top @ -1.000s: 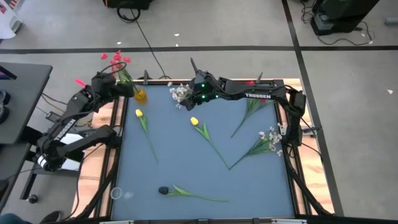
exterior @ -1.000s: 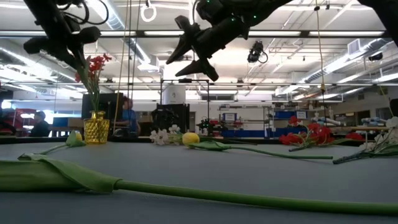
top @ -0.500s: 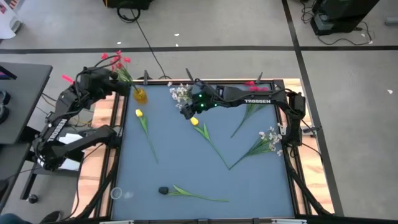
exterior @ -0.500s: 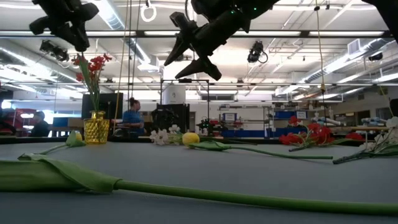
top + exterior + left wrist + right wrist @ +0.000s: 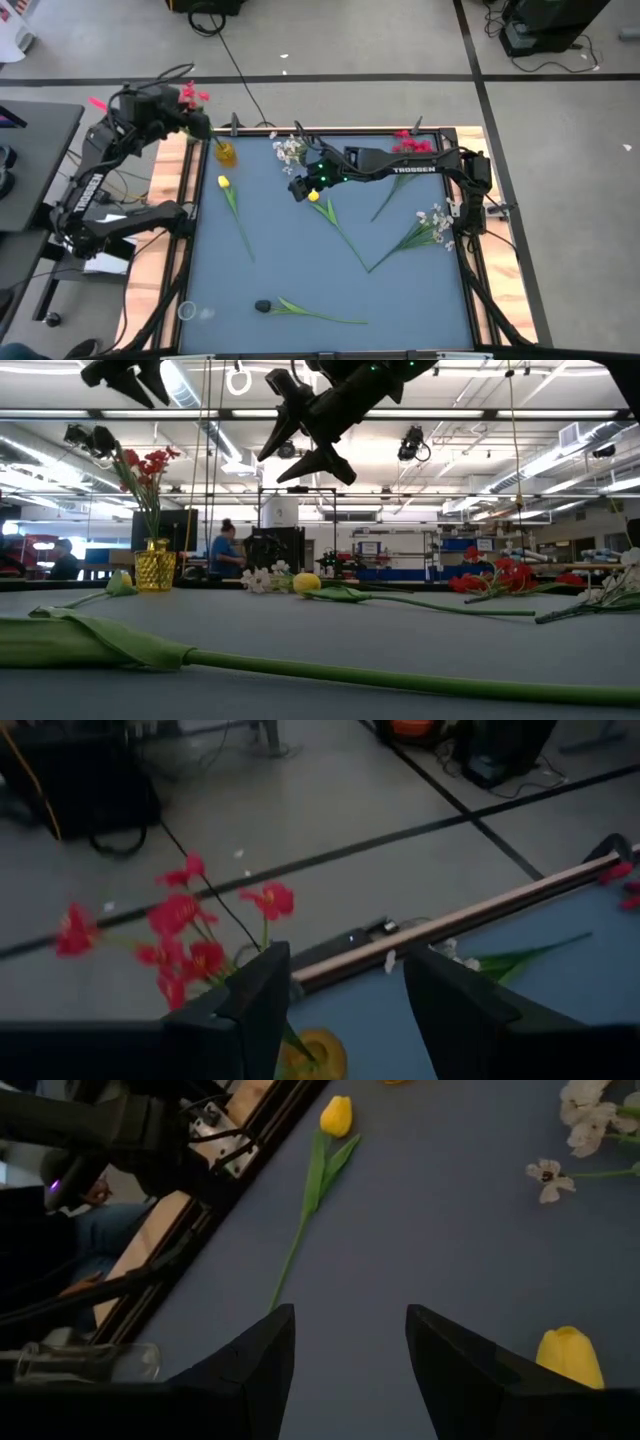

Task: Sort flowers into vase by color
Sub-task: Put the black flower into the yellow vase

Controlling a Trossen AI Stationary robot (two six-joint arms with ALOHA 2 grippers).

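The red flowers [image 5: 190, 95] are seen standing in the yellow vase [image 5: 226, 154] at the far left corner of the counter [image 5: 300, 270]. The left tool [image 5: 345, 995] is raised above them, released and empty. The right tool [image 5: 297, 188], fingers spread, hangs beside a yellow tulip [image 5: 314, 196] lying near the white flowers [image 5: 290, 150].

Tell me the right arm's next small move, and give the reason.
Probably lower the right tool onto the yellow tulip just beside it. Its fingers stand open and empty above the mat, with that tulip head close below in the wrist view. The left tool, also open, is up above the red flowers standing in the yellow vase.
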